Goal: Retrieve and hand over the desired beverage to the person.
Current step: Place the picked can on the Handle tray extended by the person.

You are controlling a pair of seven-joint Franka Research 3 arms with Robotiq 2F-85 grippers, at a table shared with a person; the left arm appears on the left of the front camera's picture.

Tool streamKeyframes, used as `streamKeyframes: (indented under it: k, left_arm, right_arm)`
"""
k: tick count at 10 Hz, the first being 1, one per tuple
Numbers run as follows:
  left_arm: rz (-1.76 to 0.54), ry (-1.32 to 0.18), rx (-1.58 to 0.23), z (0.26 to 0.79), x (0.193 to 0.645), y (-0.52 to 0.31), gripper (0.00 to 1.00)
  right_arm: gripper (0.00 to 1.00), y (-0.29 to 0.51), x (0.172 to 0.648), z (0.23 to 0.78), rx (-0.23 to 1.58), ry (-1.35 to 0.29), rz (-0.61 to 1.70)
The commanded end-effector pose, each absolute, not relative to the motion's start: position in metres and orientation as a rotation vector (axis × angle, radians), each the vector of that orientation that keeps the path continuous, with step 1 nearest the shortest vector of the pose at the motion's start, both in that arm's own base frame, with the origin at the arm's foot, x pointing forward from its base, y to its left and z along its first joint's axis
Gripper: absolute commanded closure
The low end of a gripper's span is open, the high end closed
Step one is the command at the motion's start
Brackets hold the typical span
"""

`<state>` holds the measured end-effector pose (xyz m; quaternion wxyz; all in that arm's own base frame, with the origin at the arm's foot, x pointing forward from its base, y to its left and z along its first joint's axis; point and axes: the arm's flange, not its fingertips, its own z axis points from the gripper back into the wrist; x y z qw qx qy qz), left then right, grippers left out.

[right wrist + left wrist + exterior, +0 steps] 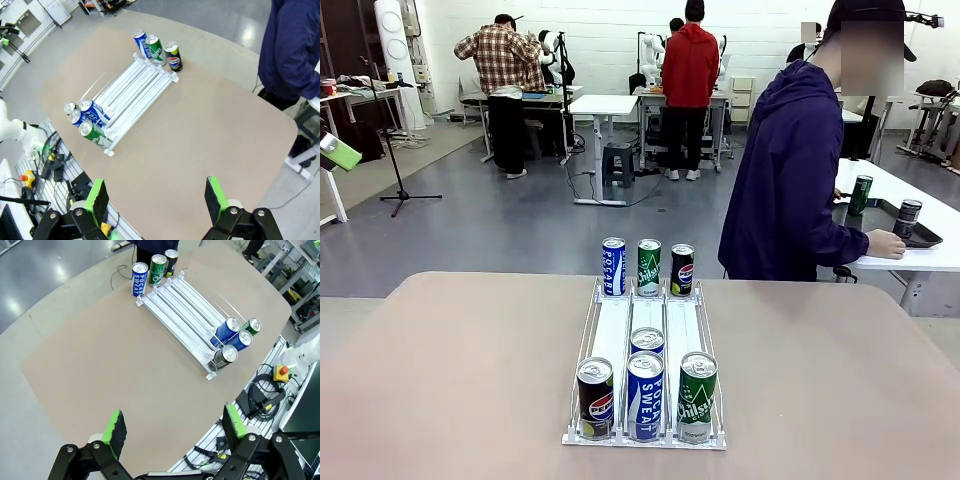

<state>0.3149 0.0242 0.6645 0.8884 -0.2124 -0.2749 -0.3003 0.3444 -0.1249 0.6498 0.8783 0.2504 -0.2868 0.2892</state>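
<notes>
A clear three-lane can rack [582, 340] lies along the middle of the tan table. At its far end stand a blue Pocari Sweat can [613, 266], a green Chilsung can [649, 267] and a black Pepsi can [682, 269]. At the near end stand a Pepsi can [595, 398], a Pocari Sweat can [645, 395] with a second one behind it, and a Chilsung can [697, 396]. The person [790, 180] in the dark hooded jacket stands at the far right, turned toward a side table. My left gripper [175, 425] and right gripper [156, 195] hang open high above the table, holding nothing.
A white side table [920, 262] at the far right holds a black tray, a green can [860, 194] and a dark can [908, 217]; the person's hand [887, 243] rests there. Two other people stand at benches in the background. Cables and a red stop button [283, 371] lie beyond the table's near edge.
</notes>
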Motion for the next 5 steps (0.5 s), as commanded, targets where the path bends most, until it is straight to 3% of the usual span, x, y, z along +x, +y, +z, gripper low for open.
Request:
streamKeyframes:
  k: [1, 5]
  left_arm:
    - [-0.628, -0.573, -0.442, 0.6646, 0.3131, 0.0241, 0.0]
    - [-0.628, -0.573, -0.442, 0.6646, 0.3131, 0.0241, 0.0]
  right_arm:
    - [0.0, -0.1243, 0.346, 0.6493, 0.54, -0.61, 0.615]
    - [0.0, -0.1243, 0.346, 0.6493, 0.54, -0.61, 0.615]
